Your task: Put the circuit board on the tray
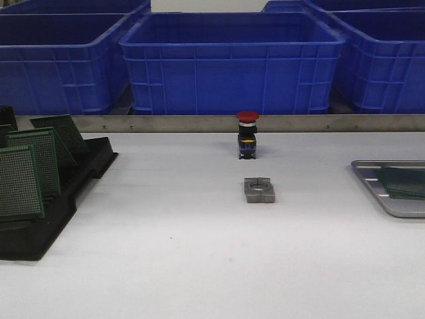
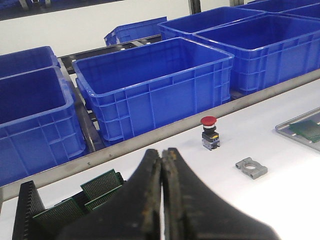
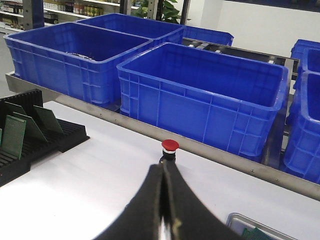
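Several green circuit boards (image 1: 30,166) stand tilted in a black slotted rack (image 1: 46,222) at the table's left; they also show in the left wrist view (image 2: 100,184) and the right wrist view (image 3: 14,135). The silver-grey tray (image 1: 372,183) lies at the right edge with a green board (image 1: 404,181) lying in it; it shows too in the left wrist view (image 2: 295,136) and the right wrist view (image 3: 239,220). My left gripper (image 2: 161,155) is shut and empty, raised above the table. My right gripper (image 3: 164,167) is shut and empty, also raised. Neither arm shows in the front view.
A red-capped push button (image 1: 247,134) stands mid-table, with a small grey metal clamp block (image 1: 259,190) just in front of it. Blue plastic crates (image 1: 229,60) line the back behind a metal rail (image 1: 199,123).
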Robot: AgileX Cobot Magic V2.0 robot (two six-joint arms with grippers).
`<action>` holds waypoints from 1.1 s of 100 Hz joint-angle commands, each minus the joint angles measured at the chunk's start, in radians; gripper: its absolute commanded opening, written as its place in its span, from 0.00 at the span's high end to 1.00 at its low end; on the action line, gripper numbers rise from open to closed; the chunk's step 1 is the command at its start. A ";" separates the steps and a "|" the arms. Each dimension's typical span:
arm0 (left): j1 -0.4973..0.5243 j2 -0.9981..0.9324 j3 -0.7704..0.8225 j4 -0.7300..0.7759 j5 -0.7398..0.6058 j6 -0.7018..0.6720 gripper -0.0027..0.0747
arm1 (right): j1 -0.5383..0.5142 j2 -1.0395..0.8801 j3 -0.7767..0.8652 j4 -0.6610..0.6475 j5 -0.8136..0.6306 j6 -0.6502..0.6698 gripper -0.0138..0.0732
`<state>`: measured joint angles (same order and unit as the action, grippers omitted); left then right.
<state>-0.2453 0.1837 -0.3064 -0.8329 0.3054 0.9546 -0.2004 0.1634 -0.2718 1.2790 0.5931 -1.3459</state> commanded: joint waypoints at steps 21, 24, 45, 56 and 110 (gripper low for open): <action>0.047 -0.009 0.022 0.458 -0.159 -0.557 0.99 | 0.000 0.009 -0.023 0.037 -0.020 -0.008 0.91; 0.059 -0.015 0.038 0.539 -0.161 -0.669 0.99 | 0.000 0.009 -0.023 0.037 -0.020 -0.008 0.91; 0.123 -0.090 0.215 0.752 -0.235 -0.955 0.99 | 0.000 0.009 -0.023 0.037 -0.020 -0.008 0.91; 0.153 -0.159 0.334 0.799 -0.365 -1.029 0.99 | 0.000 0.009 -0.023 0.037 -0.020 -0.008 0.91; 0.227 -0.219 0.355 0.798 -0.212 -1.027 0.99 | -0.001 0.007 -0.023 0.037 -0.012 -0.008 0.91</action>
<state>-0.0192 -0.0061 0.0000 -0.0329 0.1649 -0.0626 -0.2004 0.1629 -0.2696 1.2783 0.5971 -1.3459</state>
